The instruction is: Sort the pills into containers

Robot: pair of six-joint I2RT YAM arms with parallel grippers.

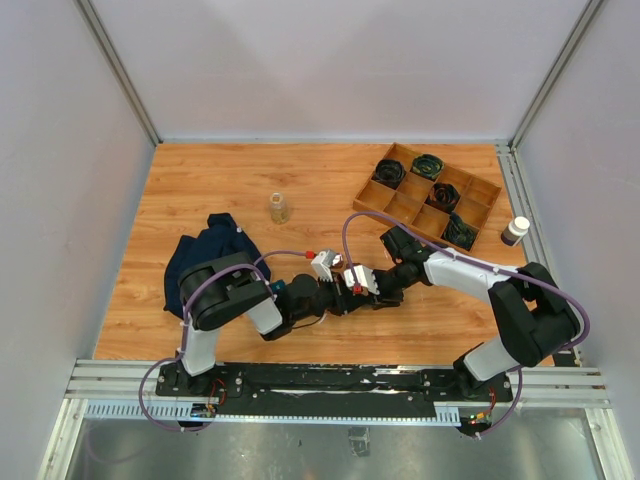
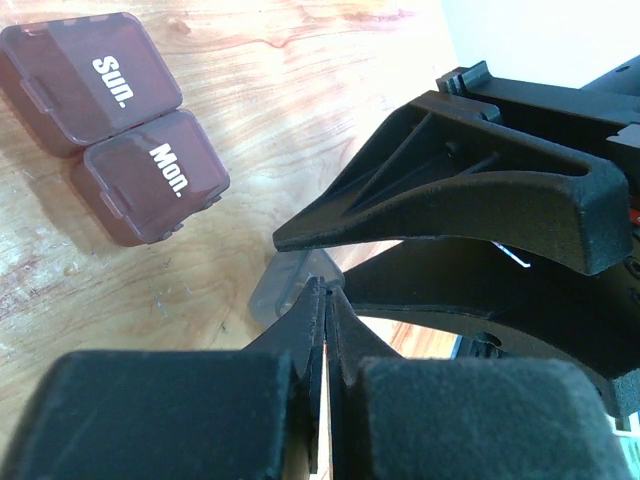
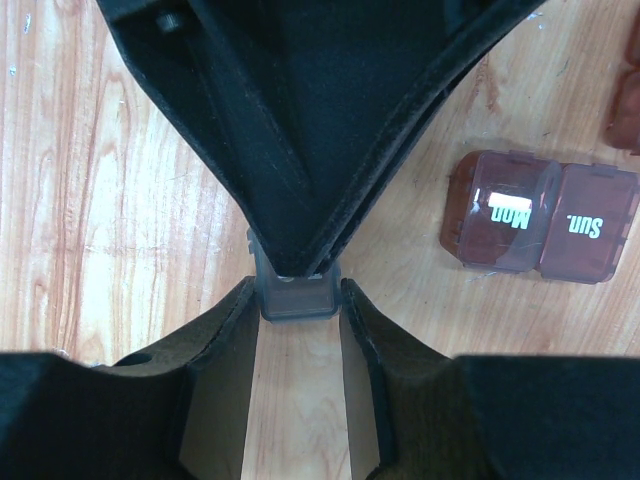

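The right fingers [image 3: 243,305] stand partly open, clamped on a small grey box [image 3: 297,292] resting on the table [image 1: 200,190]. The left fingers [image 2: 325,300] are pressed fully together, holding nothing, their tip touching that box's top edge. The two brown containers, "Sun." [image 2: 90,75] and "Mon." [image 2: 150,175], lie closed and touching side by side on the table nearby.

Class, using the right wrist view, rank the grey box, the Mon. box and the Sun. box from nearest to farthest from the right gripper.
1. Grey box: gripped between the right gripper's fingertips.
2. Mon. box: on the table, toward the picture's right.
3. Sun. box: against the Mon. box, farther toward the picture's right edge.
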